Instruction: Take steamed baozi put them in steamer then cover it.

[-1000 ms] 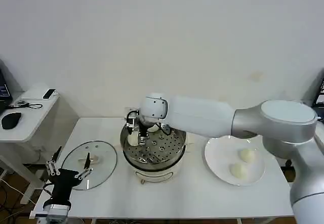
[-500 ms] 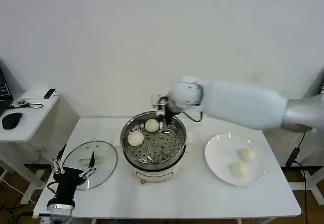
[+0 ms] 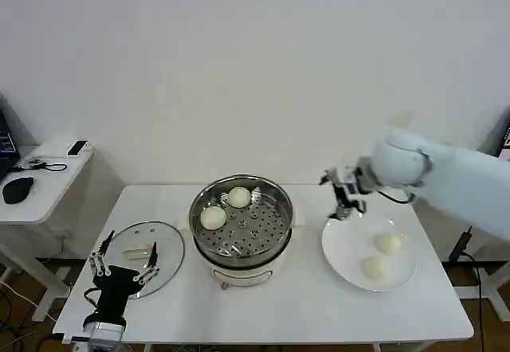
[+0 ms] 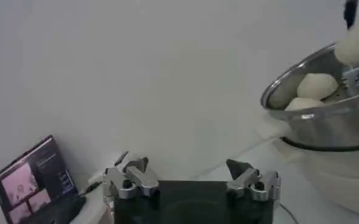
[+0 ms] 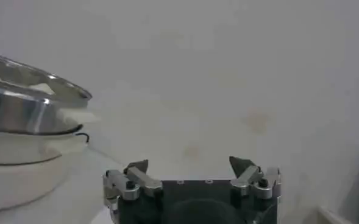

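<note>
The steamer (image 4: 325,115) is cut off by the picture's edge in both wrist views — its rim hides the lower parts of two baozi (image 4: 316,85) there. In the head view the right arm runs out of the picture, and the left claw (image 3: 123,258) (fingers spread) covers part of the glass lid (image 3: 155,244). A pale object under that lid is too unclear to identify.

White table (image 3: 303,304) carries glass lid (image 3: 142,248) at left, steamer (image 3: 241,228) centre, white plate (image 3: 351,252) at right
</note>
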`<action>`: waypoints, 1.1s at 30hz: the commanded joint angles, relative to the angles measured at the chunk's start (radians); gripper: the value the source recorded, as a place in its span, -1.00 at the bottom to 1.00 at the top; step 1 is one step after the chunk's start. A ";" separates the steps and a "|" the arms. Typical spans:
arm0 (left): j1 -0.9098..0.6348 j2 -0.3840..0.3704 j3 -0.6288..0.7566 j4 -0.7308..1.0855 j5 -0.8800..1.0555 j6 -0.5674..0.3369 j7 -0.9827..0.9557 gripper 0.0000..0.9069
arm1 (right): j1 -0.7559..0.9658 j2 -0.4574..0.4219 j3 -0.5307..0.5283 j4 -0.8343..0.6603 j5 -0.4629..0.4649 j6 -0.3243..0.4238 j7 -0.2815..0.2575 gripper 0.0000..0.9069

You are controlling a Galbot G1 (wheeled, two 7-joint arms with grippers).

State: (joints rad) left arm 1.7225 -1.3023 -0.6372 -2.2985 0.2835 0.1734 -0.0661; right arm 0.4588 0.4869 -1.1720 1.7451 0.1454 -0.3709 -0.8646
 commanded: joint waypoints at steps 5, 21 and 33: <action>0.009 -0.001 0.006 0.010 0.009 -0.003 -0.003 1.00 | -0.299 -0.272 0.173 0.059 -0.254 0.190 -0.030 1.00; 0.025 -0.009 0.002 0.024 0.023 -0.003 -0.002 1.00 | -0.930 -0.146 0.766 -0.044 -0.371 0.157 -0.045 1.00; 0.025 -0.009 -0.002 0.035 0.023 -0.004 -0.002 1.00 | -0.904 -0.073 0.721 -0.120 -0.394 0.108 -0.062 1.00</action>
State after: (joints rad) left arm 1.7470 -1.3127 -0.6398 -2.2639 0.3055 0.1691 -0.0681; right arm -0.3769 0.3835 -0.5087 1.6642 -0.2172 -0.2467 -0.9167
